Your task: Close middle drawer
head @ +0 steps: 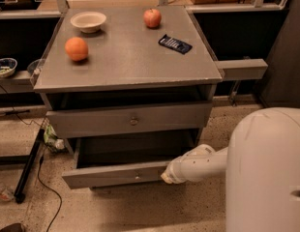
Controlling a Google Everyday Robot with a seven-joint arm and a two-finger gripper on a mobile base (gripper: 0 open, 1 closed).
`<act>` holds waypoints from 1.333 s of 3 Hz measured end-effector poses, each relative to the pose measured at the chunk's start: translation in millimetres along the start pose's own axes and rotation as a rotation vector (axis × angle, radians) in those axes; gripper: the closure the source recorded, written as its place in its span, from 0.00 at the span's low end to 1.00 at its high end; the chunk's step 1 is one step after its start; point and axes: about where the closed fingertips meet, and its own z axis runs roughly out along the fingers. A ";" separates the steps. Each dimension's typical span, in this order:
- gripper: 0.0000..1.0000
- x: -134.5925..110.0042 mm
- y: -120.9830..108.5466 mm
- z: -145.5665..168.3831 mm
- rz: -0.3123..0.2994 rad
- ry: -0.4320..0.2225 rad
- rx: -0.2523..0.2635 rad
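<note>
The middle drawer [111,175] is the slim-fronted grey drawer with a small round knob [137,176]. It stands pulled out below the taller-fronted drawer [92,122] of the grey cabinet. My gripper [165,176] is at the end of the white arm [203,162], which reaches in from the right. The gripper is at the right end of the middle drawer's front, touching or nearly touching it.
On the cabinet top [126,57] lie an orange [76,48], a white bowl [88,21], an apple [152,18] and a dark packet [174,44]. A black pole [29,166] and cable lie on the floor at left. My white body [266,173] fills the lower right.
</note>
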 end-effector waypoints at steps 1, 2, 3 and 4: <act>0.85 0.1 0.0 -0.1 0.000 0.000 0.000; 0.62 0.1 0.0 -0.1 0.000 0.000 0.000; 0.38 0.2 0.0 0.0 0.000 0.000 0.000; 0.15 0.2 0.1 0.0 0.000 0.000 0.000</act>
